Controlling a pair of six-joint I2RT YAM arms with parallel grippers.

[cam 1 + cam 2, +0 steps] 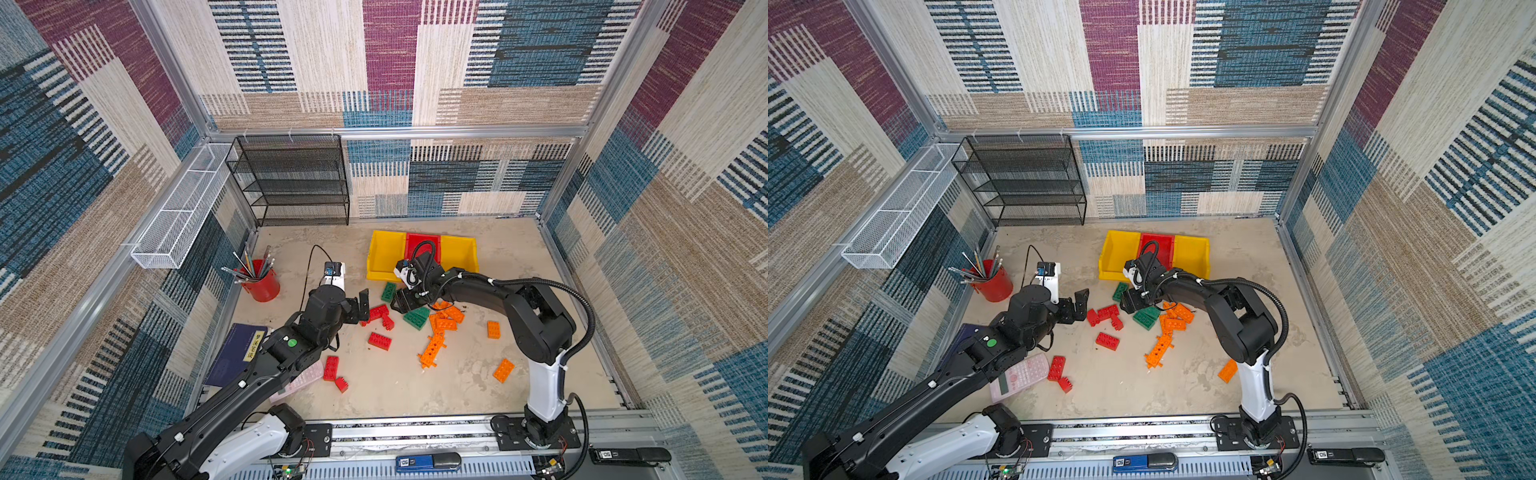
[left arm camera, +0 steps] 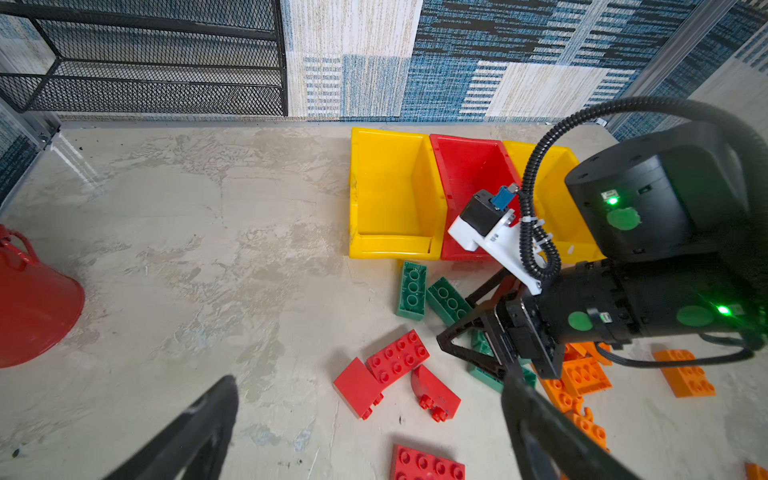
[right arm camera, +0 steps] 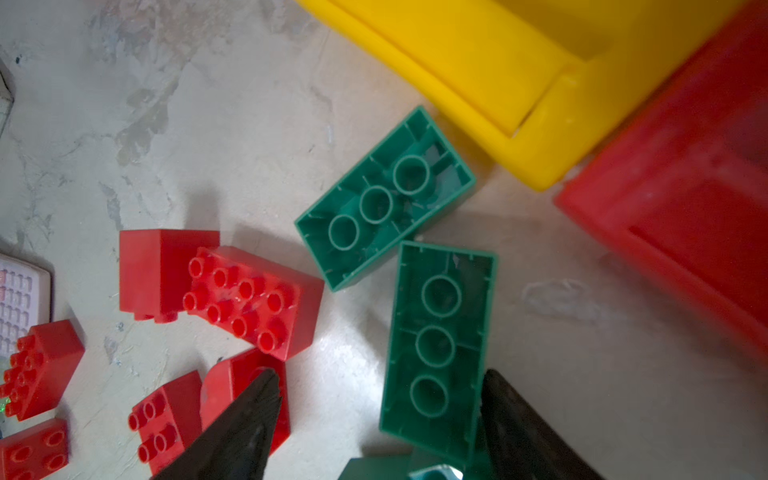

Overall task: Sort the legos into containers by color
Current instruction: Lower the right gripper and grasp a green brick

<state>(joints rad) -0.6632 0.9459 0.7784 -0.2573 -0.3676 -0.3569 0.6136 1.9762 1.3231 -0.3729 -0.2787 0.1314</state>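
Straddling upturned green lego (image 3: 436,345) on counter (image 1: 415,395) with right pincer (image 3: 380,376), jaws apart | lying at 6 o'clock of yellow container (image 1: 384,254), long axis running between jaws | holding left pincer (image 1: 362,309) spread, 9 o'clock, farther

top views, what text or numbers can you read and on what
"50": white tag on the blue device at the front edge.
"50": white tag on the black device farther right.
Yellow label on the dark blue book: characters, too blurred to read.
Pink calculator: key markings too small to read.
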